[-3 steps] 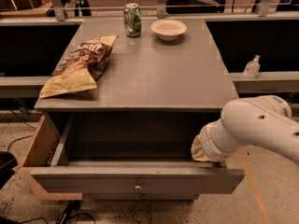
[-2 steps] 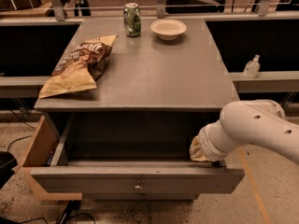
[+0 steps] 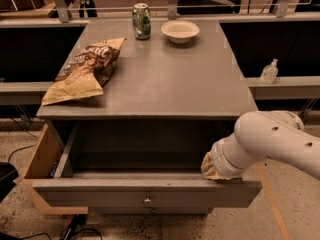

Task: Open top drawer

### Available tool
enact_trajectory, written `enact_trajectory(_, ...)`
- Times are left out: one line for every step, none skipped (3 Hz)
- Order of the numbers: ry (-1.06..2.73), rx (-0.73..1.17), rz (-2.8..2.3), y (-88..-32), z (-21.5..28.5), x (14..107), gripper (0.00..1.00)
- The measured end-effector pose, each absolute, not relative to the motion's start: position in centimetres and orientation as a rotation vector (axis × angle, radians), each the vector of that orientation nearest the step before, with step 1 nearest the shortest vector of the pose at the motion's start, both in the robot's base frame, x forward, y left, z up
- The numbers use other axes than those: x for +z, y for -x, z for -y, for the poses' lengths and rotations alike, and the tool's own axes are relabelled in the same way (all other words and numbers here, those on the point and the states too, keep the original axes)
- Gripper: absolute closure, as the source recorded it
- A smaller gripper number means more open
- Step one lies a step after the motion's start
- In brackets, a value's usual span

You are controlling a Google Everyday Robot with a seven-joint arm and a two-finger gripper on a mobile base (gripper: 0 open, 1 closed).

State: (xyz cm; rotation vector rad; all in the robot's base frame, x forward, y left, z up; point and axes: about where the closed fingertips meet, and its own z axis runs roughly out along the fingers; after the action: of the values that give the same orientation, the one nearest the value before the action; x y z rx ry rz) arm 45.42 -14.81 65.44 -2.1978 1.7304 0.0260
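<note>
The top drawer [image 3: 100, 193] stands pulled well out from under the desk [image 3: 170, 84], its dark inside open to view and its knob [image 3: 147, 201] at the centre of the front. The gripper [image 3: 209, 167] is inside the drawer, just behind its front, near its right end. I cannot tell how far open the jaws are. A chip bag [image 3: 85, 69], a can [image 3: 141, 20] and a bowl [image 3: 180, 31] lie on the desk.
</note>
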Motion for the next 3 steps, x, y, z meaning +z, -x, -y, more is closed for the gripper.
enact_trajectory(2.228,0.113,-1.735,-43.3,13.9,64.8,1.00)
enact_trajectory(2.264,0.263,-1.752,-38.8,12.6,64.0,1.00)
enact_trajectory(2.264,0.263,-1.752,-38.8,12.6,64.0,1.00)
